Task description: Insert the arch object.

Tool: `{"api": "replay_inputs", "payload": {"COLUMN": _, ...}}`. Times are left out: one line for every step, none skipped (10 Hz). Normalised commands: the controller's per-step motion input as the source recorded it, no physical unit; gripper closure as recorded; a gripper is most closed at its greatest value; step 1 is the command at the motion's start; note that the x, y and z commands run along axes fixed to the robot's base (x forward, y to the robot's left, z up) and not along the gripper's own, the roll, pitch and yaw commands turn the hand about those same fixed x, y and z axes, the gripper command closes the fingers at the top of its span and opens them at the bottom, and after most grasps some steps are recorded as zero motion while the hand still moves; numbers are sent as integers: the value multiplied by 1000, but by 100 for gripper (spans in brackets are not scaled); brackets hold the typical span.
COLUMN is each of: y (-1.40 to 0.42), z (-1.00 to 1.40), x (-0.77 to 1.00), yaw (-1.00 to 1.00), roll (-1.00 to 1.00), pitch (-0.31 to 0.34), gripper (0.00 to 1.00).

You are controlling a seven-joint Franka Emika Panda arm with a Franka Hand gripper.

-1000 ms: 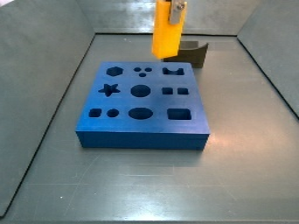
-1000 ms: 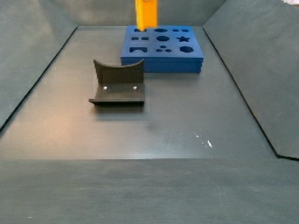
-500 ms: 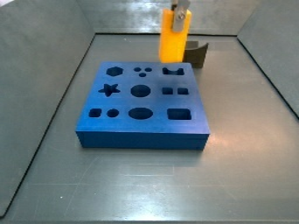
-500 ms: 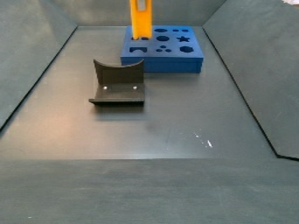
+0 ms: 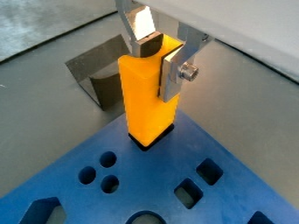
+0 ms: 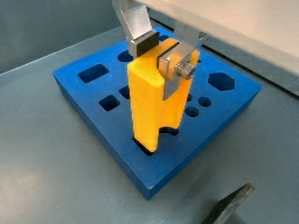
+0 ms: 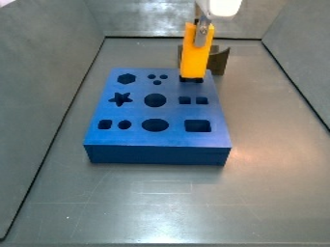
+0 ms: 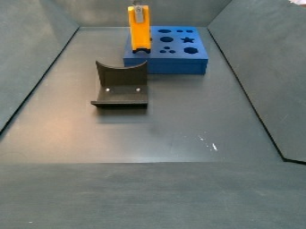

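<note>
The arch object is a tall orange bar with a rounded groove down one side. My gripper is shut on its top end, with one finger on each side. The bar stands upright with its lower end just above the arch-shaped hole at a corner of the blue board. In both side views the bar is over the board's edge nearest the fixture, with the gripper above it. No separate small dark block shows.
The blue board has several shaped holes and lies on the grey floor. The dark fixture stands just beside the board's arch-hole corner. Grey walls enclose the floor.
The gripper has moved down with the orange bar. The bar's lower end has come down to just above the arch hole.
</note>
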Motion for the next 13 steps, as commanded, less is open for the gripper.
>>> {"api": "replay_inputs", "payload": {"y": -83, "z": -100, "x": 0, "yaw": -406, "roll": -57, "pitch": -23, "gripper": 100}}
{"api": "replay_inputs", "payload": {"y": -34, "z": -66, "x": 0, "yaw": -546, "roll": -40, "pitch": 0, "gripper": 100}}
{"api": "replay_inputs", "payload": {"y": -6, "z": -63, "x": 26, "yaw": -426, "roll": -4, "pitch": 0, "gripper": 100}}
{"api": "replay_inputs", "payload": {"y": 0, "z": -100, "x": 9, "yaw": -271, "roll": 0, "pitch": 20, "gripper": 100}}
{"api": "replay_inputs", "payload": {"y": 0, "z": -157, "x": 0, "yaw": -271, "roll": 17, "pitch": 19, "gripper": 100}}
{"api": "replay_inputs", "payload": {"y": 31, "z": -180, "x": 0, "yaw": -246, "roll": 46, "pitch": 30, "gripper": 100}}
{"api": "replay_inputs", "payload": {"y": 46, "z": -211, "x": 0, "yaw": -60, "roll": 41, "pitch": 20, "gripper": 100}}
{"api": "replay_inputs", "payload": {"y": 60, "z": -237, "x": 37, "yaw": 0, "roll": 3, "pitch": 0, "gripper": 100}}
{"api": "replay_inputs", "payload": {"y": 66, "z": -260, "x": 29, "yaw": 0, "roll": 6, "pitch": 0, "gripper": 100}}
{"api": "replay_inputs", "payload": {"y": 57, "z": -280, "x": 26, "yaw": 60, "roll": 17, "pitch": 0, "gripper": 100}}
{"api": "replay_inputs", "payload": {"y": 14, "z": -297, "x": 23, "yaw": 106, "roll": 4, "pitch": 0, "gripper": 100}}
{"api": "replay_inputs", "payload": {"y": 0, "z": -306, "x": 57, "yaw": 69, "roll": 0, "pitch": -30, "gripper": 100}}
{"api": "replay_inputs", "payload": {"y": 0, "z": -303, "x": 37, "yaw": 0, "roll": 0, "pitch": -57, "gripper": 100}}
